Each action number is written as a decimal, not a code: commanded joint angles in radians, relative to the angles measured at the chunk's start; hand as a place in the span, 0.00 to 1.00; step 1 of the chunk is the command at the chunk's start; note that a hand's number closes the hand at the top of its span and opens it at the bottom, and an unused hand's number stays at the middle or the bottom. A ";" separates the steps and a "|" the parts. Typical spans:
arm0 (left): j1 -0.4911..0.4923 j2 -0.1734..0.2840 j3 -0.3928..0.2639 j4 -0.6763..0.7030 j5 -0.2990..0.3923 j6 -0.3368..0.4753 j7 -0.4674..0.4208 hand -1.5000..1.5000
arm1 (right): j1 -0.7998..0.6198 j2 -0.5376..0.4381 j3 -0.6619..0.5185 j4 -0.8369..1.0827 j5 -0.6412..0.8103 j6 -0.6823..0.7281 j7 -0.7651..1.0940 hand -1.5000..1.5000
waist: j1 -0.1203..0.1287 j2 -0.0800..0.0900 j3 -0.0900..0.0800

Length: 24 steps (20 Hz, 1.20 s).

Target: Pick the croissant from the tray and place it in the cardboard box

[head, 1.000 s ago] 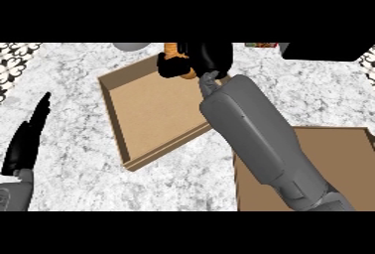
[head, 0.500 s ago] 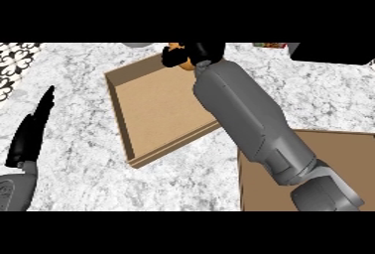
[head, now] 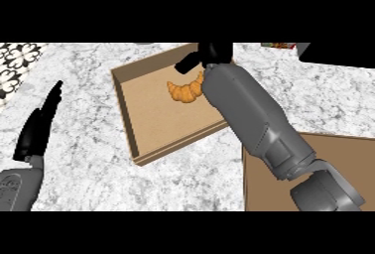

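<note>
Croissant (head: 186,91) lies just below our right hand (head: 209,53), fingers curled but holding nothing, so we judge withdrawing comes next.

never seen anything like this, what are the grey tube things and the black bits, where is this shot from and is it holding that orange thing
You are looking steeply down from the robot's head at a marble counter. The grey tubes are its forearms; the black parts are its hands. The right hand reaches over the shallow brown cardboard box, just above the orange croissant lying in it. I cannot tell whether its fingers touch the croissant. The left hand rests open at the left edge. The brown surface at lower right is the tray.
</note>
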 commanded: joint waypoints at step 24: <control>0.121 0.042 0.108 0.013 0.032 -0.006 -0.025 0.50 | 0.326 -0.136 -0.193 -0.312 -0.288 -0.147 -0.470 0.00 | -0.147 -0.048 0.001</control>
